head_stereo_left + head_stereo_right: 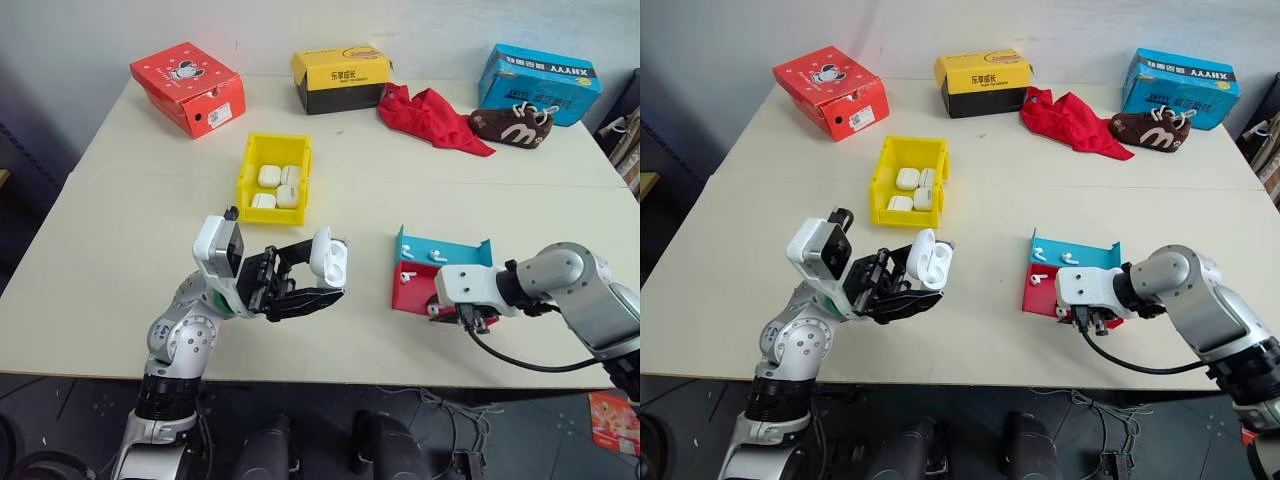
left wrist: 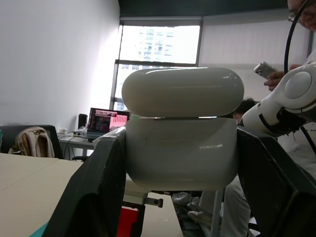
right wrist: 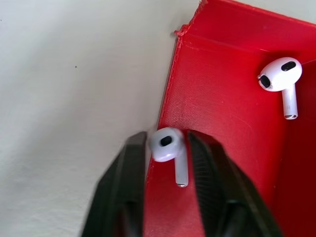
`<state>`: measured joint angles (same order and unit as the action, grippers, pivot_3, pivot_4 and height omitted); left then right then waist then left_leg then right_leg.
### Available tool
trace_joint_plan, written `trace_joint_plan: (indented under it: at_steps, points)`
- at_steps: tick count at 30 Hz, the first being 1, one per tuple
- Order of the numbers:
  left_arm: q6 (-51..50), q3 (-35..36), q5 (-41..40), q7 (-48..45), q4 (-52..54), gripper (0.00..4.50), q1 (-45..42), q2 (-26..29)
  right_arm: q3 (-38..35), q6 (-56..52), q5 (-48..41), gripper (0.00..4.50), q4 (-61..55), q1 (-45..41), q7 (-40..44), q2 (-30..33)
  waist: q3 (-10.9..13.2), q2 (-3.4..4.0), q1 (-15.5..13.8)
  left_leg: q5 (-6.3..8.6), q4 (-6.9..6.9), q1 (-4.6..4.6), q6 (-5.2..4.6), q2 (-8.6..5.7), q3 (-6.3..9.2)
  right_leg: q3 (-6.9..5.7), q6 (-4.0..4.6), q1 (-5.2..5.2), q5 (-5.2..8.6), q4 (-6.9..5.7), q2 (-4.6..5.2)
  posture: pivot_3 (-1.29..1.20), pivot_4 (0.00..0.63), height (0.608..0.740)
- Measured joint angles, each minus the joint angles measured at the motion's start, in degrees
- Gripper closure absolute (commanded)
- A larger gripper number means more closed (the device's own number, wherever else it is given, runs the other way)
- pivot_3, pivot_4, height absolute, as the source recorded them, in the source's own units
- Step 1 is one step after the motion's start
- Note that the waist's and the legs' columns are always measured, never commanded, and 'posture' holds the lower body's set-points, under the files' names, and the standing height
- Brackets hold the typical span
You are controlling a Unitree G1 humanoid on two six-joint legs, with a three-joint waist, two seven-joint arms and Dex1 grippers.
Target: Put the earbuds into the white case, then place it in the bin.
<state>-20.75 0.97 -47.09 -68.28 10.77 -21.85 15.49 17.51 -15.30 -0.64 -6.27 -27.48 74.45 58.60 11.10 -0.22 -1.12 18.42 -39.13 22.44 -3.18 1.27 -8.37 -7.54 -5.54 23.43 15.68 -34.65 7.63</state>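
My left gripper is shut on a white case and holds it above the table's front with its lid flipped open. From the left wrist view, the case sits wedged between the two black fingers. My right gripper points down at the near corner of the red tray, its fingers closing on either side of one earbud. A second earbud lies loose in that tray. The yellow bin stands further back and holds several white cases.
A blue tray with two earbuds adjoins the red tray. Along the far edge stand a red shoebox, a yellow-black box, a blue box, a red cloth and a brown shoe. A person's hand with a phone shows beyond.
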Motion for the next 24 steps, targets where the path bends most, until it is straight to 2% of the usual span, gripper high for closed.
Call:
trace_joint_plan:
  at_steps: [10,11,12,17,21,24]
  points:
    - [0.05,0.01,0.0,-0.01,0.0,1.69,0.12,0.29,-0.01,0.32,0.49,3.57,0.07,0.0,-0.02,-0.31,0.0,0.0,0.04,0.0,-0.01,-0.02,0.0,0.0,0.0,0.0,0.0,-0.02,0.0,-0.03,0.0,0.0,0.15,0.74]
    - [0.05,0.0,0.0,-0.01,0.0,1.69,0.15,0.29,-0.02,0.32,0.49,3.92,0.07,0.0,-0.01,-0.31,0.0,0.0,0.04,0.0,-0.01,-0.03,0.0,0.0,0.0,0.01,0.0,-0.02,0.0,-0.03,0.0,0.0,0.15,0.74]
    - [0.06,0.01,0.0,-0.01,0.0,1.69,0.19,0.3,-0.05,0.33,0.49,4.02,0.07,0.0,0.03,-0.31,0.0,0.0,0.04,0.0,-0.01,-0.03,0.0,0.0,0.0,0.01,0.0,-0.02,0.0,-0.03,0.0,0.0,0.15,0.74]
    - [0.08,0.01,0.0,-0.11,0.0,1.69,0.29,0.46,-0.42,0.57,0.05,4.04,0.07,0.09,0.21,-0.31,0.0,0.0,0.04,0.0,-0.01,-0.02,0.0,0.0,0.0,0.01,0.0,-0.01,0.0,-0.03,0.0,0.0,0.15,0.74]
    - [0.11,0.14,-0.01,-0.65,-0.14,1.69,0.23,0.95,-4.55,1.1,-4.21,4.04,-0.47,2.25,1.62,-0.28,0.0,0.0,-0.08,0.0,-0.01,-0.01,0.0,0.0,0.0,0.0,0.0,-0.01,0.0,-0.02,0.0,0.0,0.15,0.74]
    - [0.13,0.44,-0.23,-1.73,-0.45,1.69,0.05,1.35,-11.66,-0.66,-12.0,4.04,-2.75,4.29,3.52,-0.18,0.0,0.0,-0.1,0.0,-0.01,-0.02,-0.01,0.0,0.0,0.01,0.0,-0.02,0.0,-0.02,0.0,0.0,0.15,0.74]
